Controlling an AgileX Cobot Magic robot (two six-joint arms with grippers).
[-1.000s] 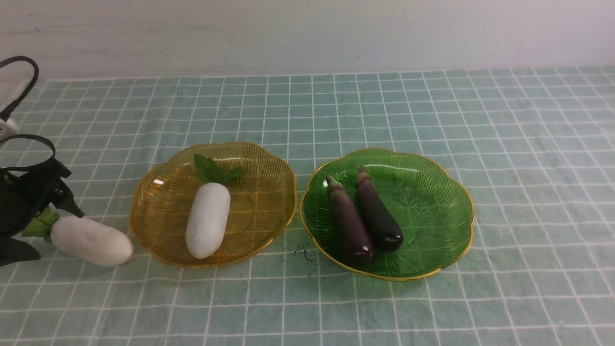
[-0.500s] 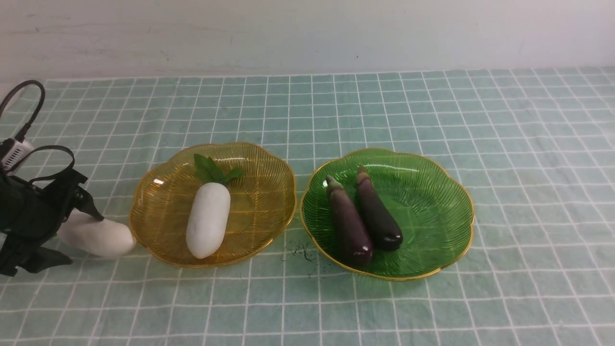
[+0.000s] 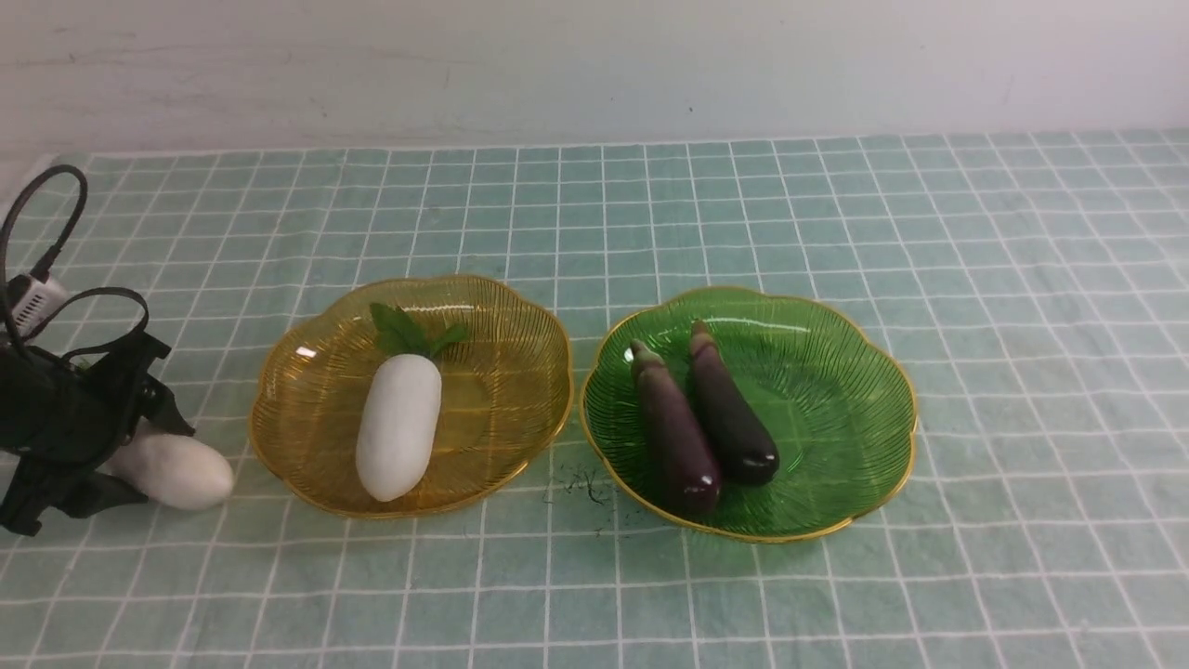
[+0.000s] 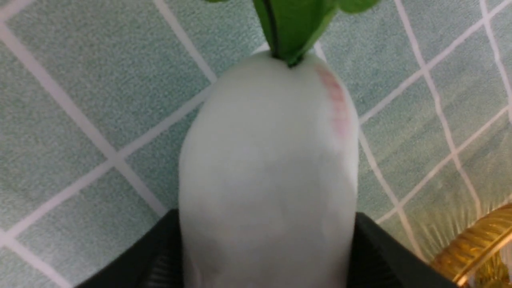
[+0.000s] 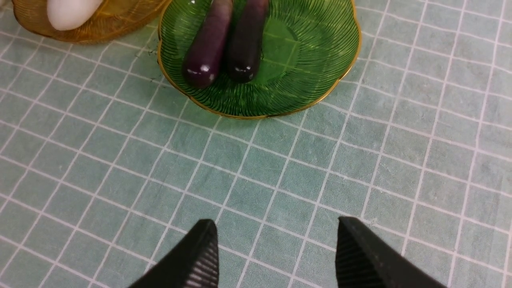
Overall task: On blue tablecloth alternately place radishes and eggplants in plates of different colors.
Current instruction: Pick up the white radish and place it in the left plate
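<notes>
Radish (image 3: 190, 474) awaiting its plate: the white root lies on the blue tablecloth (image 3: 743, 214) at the lower left of the front view, just clear of the amber plate (image 3: 506, 390), where a second radish (image 3: 399, 426) already rests lengthwise. Two eggplants (image 3: 676, 429) sit side by side in the green plate (image 3: 836, 390) at centre right. The left hand (image 3: 153, 460) straddles the loose root, a black finger against each flank in its wrist view; whether the fingers pinch it firmly yet cannot be told. The right hand (image 5: 276, 240) hangs spread above bare cloth near the green plate, holding nothing. Smooth, rounded and apparently firm, the root looks likely to slip or squirt out of a grip taken near either tapering end. The surer hold would seem to be square across the thick middle, not the thin green leaves, which look too flimsy to carry it. The ribbed, gold-rimmed plates appear glassy and fragile, so a gentle set-down seems wise.
</notes>
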